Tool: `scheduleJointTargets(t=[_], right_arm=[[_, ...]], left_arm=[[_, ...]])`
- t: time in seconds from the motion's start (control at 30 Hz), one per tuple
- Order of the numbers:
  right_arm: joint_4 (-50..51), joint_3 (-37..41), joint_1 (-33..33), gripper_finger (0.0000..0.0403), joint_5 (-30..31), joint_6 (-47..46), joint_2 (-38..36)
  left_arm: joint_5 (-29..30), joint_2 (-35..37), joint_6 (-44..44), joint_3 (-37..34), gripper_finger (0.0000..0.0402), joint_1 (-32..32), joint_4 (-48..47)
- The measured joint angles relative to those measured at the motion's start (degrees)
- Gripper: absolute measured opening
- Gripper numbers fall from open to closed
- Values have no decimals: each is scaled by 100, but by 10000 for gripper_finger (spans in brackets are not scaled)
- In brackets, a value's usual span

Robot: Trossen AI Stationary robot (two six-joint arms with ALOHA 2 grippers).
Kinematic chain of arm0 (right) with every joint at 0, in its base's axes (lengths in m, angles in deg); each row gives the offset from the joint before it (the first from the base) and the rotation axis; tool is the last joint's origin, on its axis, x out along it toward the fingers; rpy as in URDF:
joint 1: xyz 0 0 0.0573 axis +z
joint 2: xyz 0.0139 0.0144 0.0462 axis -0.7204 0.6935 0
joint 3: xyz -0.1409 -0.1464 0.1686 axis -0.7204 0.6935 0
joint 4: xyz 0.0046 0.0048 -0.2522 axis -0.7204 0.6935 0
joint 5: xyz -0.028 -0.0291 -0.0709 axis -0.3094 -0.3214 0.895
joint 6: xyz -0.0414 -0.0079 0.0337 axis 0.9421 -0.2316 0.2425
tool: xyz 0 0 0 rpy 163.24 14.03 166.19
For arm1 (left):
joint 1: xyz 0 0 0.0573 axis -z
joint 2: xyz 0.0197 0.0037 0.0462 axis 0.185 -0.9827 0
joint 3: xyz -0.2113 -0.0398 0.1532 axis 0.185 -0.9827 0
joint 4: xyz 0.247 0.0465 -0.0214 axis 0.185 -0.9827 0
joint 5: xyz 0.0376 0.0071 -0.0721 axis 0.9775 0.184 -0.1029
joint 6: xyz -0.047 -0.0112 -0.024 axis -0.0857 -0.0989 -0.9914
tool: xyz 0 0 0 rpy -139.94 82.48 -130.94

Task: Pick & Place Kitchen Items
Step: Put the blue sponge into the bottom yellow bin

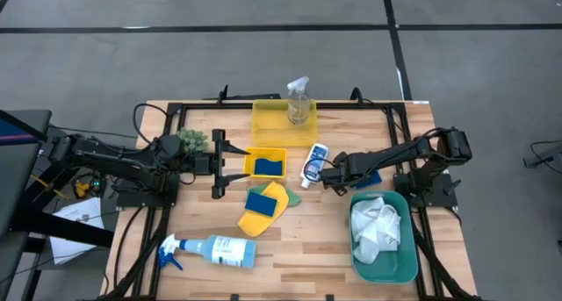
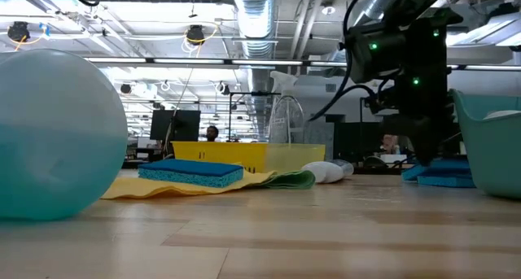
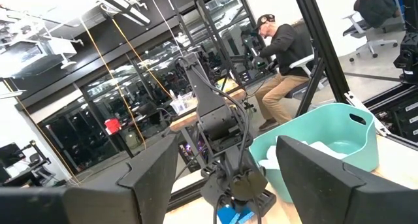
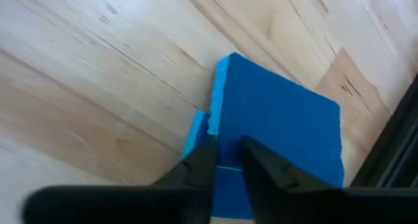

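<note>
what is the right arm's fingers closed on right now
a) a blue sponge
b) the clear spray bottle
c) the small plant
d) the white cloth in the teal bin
a: the right wrist view shows the right gripper with its fingers pinched on the edge of a blue sponge lying on the wooden table.

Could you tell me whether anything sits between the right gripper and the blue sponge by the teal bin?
Nothing visible does: the right gripper is already pinching the edge of the blue sponge on the table, beside the teal bin.

blue sponge (image 4: 274, 129) lies flat on wood, edge pinched by right pincer (image 4: 225, 160).
</note>
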Motion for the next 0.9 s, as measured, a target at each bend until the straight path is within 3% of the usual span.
scheduleJointTargets(t=[0.1,0.53,0.9], right_arm=[[-125,0,0,9,0,144,0],[-135,-129,64,2,184,407,-33],[373,-999,859,1,810,647,-35]], left_arm=[[2,0,0,0,254,-1,0],[0,0,0,1,254,-1,0],[1,0,2,0,254,-1,0]])
